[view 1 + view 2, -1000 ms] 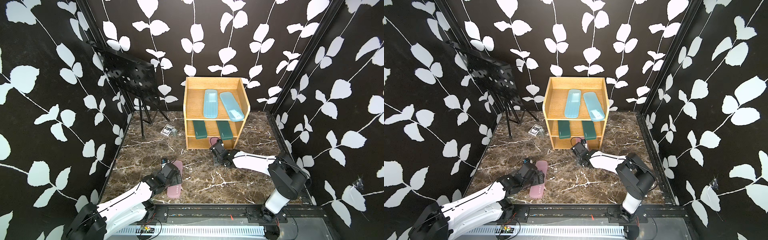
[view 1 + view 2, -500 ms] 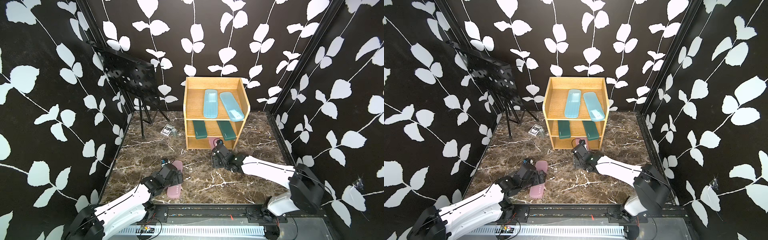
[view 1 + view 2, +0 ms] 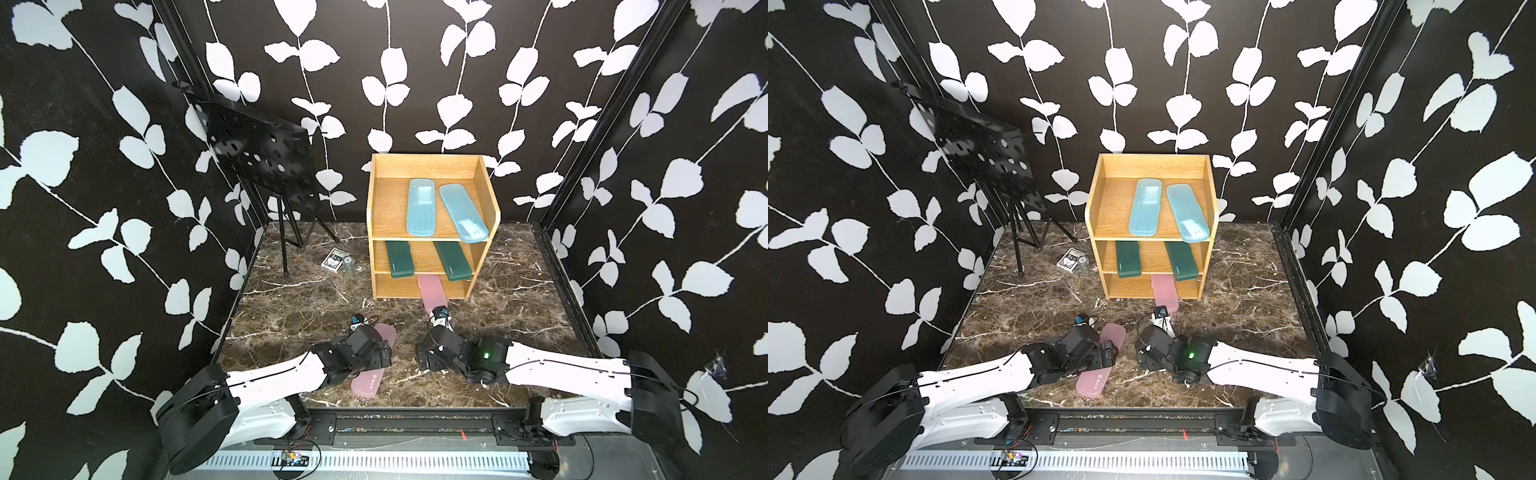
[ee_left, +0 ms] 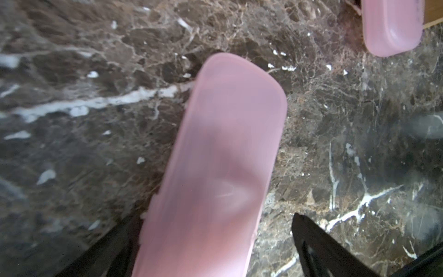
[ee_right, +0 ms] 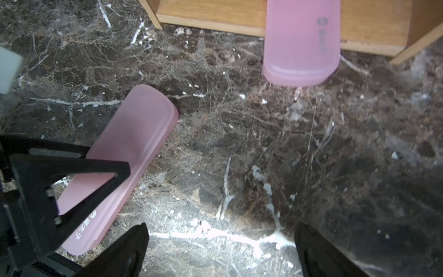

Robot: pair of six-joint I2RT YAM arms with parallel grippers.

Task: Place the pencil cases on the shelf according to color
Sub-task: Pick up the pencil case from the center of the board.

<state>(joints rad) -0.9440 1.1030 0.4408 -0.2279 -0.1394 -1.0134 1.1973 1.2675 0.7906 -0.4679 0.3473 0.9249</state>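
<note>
Left fingers (image 4: 330, 254): open, straddling the near pink case (image 4: 223, 144); one looks to touch its long edge and the other stands clear, so I see no grip.
Near pink case: flat on the surface (image 3: 291, 316), angled, well short of the shelf (image 3: 428, 166).
Room: bare marble from it to the shelf front; card box (image 3: 333, 259) and black stand (image 3: 257, 153) sit far left.
Right fingers (image 5: 124, 256): spread wide, empty, near the second pink case (image 5: 299, 43), not touching.
Second pink case: bottom tier, right of centre, near end sticking out past the front edge.
Upper tiers: blue cases (image 3: 421, 208) on top, green cases (image 3: 399, 259) in the middle.
Hidden: second pink case's far end, under the middle tier.
</note>
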